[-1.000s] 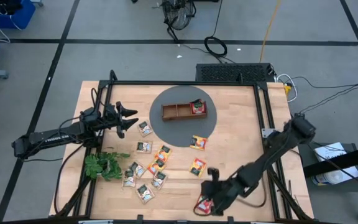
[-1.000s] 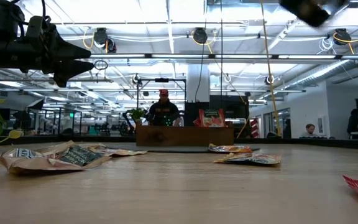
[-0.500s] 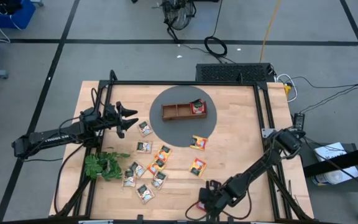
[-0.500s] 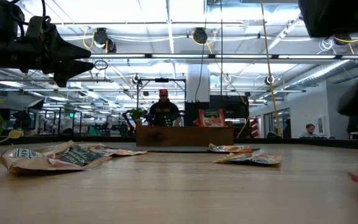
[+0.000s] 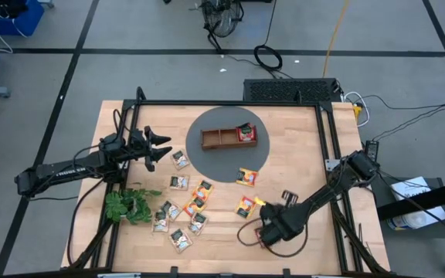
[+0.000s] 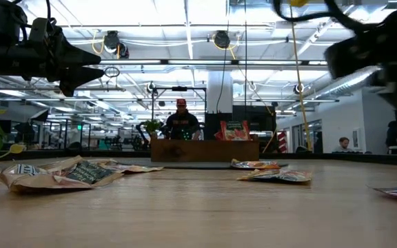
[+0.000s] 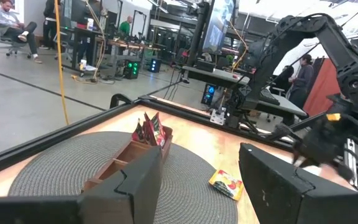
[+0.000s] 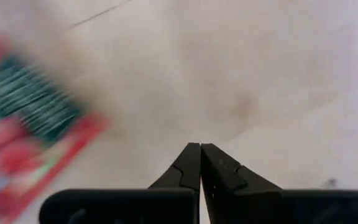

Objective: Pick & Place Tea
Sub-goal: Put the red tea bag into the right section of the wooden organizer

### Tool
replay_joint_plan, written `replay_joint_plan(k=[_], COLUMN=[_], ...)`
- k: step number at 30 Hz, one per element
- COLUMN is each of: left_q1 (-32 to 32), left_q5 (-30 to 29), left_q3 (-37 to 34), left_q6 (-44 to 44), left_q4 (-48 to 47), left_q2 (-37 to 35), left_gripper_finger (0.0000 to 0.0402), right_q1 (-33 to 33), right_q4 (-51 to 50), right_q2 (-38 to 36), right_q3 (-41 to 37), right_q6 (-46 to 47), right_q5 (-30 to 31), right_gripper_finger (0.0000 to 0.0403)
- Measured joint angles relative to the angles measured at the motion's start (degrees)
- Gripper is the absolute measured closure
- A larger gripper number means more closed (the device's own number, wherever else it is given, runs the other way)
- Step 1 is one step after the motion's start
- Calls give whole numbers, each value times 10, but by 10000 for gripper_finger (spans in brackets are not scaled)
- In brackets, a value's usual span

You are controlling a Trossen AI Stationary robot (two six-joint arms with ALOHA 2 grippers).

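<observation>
From above, the brown three-compartment wooden tray (image 5: 229, 137) on the round grey mat (image 5: 263, 154) holds red tea sachets (image 5: 245, 133) in its right-hand compartment. The other small square sachets (image 5: 182, 207) lie flat and scattered toward the left. The right gripper (image 5: 259, 235) has moved back from the table's near edge; the left gripper (image 5: 165, 147) is unchanged, about half open.

At table height, the sachets stand upright in the tray.

The right wrist view shows fingers pressed together, empty, beside a red sachet (image 8: 27, 134) lying flat.
</observation>
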Motion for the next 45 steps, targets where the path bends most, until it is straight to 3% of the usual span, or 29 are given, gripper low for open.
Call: replay_joint_plan(k=[4, 9, 17, 21, 27, 31, 35, 42, 45], left_q1=[0, 0, 0, 0, 0, 0, 0, 0, 0], left_q5=[0, 0, 0, 0, 0, 0, 0, 0, 0], left_q3=[0, 0, 0, 0, 0, 0, 0, 0, 0], left_q6=[0, 0, 0, 0, 0, 0, 0, 0, 0], left_q4=[0, 0, 0, 0, 0, 0, 0, 0, 0], left_q2=[0, 0, 0, 0, 0, 0, 0, 0, 0], left_gripper_finger=[188, 188, 188, 188, 188, 188, 188, 188, 188], right_q1=[-17, -11, 17, 28, 42, 40, 29, 13, 10], right_q4=[-17, 31, 82, 101, 106, 109, 125, 169, 219], right_q2=[-3, -34, -61, -61, -47, -17, -2, 0, 1], right_q3=[0, 0, 24, 59, 68, 68, 68, 45, 10], right_q6=[0, 8, 208, 260, 306, 249, 217, 218, 247], right_q5=[13, -3, -107, -106, -49, -67, -105, -122, -134], right_gripper_finger=[403, 403, 403, 403, 403, 399, 351, 185, 134])
